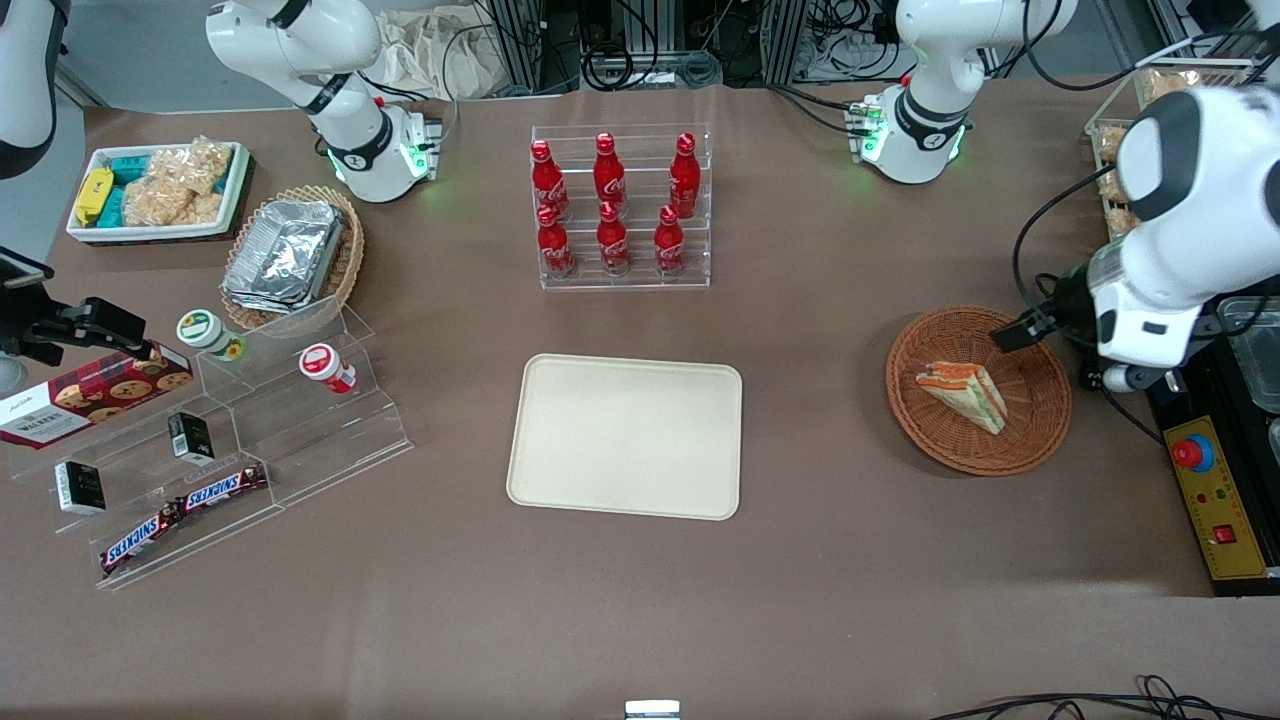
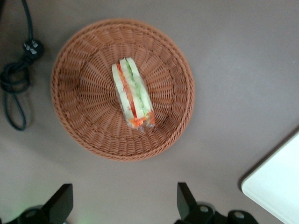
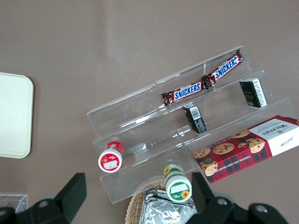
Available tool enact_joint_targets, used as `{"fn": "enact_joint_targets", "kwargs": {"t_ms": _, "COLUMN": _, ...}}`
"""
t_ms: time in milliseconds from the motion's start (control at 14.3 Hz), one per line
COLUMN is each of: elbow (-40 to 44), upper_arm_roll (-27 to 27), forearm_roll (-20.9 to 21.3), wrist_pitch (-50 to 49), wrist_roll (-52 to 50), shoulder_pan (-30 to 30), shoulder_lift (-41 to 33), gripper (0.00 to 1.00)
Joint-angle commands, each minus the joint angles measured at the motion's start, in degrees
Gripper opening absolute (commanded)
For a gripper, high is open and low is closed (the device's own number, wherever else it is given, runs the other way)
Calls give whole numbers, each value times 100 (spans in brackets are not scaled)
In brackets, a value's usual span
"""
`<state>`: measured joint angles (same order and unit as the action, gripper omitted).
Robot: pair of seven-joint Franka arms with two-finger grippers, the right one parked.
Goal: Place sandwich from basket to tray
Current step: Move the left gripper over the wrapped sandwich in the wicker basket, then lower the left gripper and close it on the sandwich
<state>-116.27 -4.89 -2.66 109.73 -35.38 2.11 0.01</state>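
Left wrist view shows the end effector (image 2: 125, 205) hanging above the desk (image 2: 243, 60) beside the basket (image 2: 84, 93), fingers (image 2: 60, 201) spread wide, holding nothing. Inside the basket lies the wrapped sandwich (image 2: 133, 93). Nearby sits the bare tray (image 1: 625, 436).

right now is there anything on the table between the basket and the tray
No. In the front view, only bare brown table separates the basket from the tray. The sandwich lies in the basket; the gripper hangs open above its rim.
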Motion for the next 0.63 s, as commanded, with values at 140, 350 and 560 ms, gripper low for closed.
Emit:
{"fn": "enact_joint_targets", "kwargs": {"t_ms": 140, "elbow": -1160, "upper_arm_roll": 6, "forearm_roll": -59, "wrist_pitch": 1479, "wrist_roll": -538, "shoulder_pan": 26, "shoulder_lift": 129, "gripper": 100}}
{"fn": "enact_joint_targets", "kwargs": {"t_ms": 350, "elbow": -1187, "upper_arm_roll": 15, "forearm_roll": -59, "wrist_pitch": 1998, "wrist_roll": -1022, "shoulder_pan": 18, "shoulder_lift": 587, "gripper": 100}}
{"fn": "enact_joint_targets", "kwargs": {"t_ms": 560, "elbow": -1187, "upper_arm_roll": 15, "forearm_roll": 195, "wrist_pitch": 2323, "wrist_roll": -1557, "shoulder_pan": 18, "shoulder_lift": 965, "gripper": 100}}
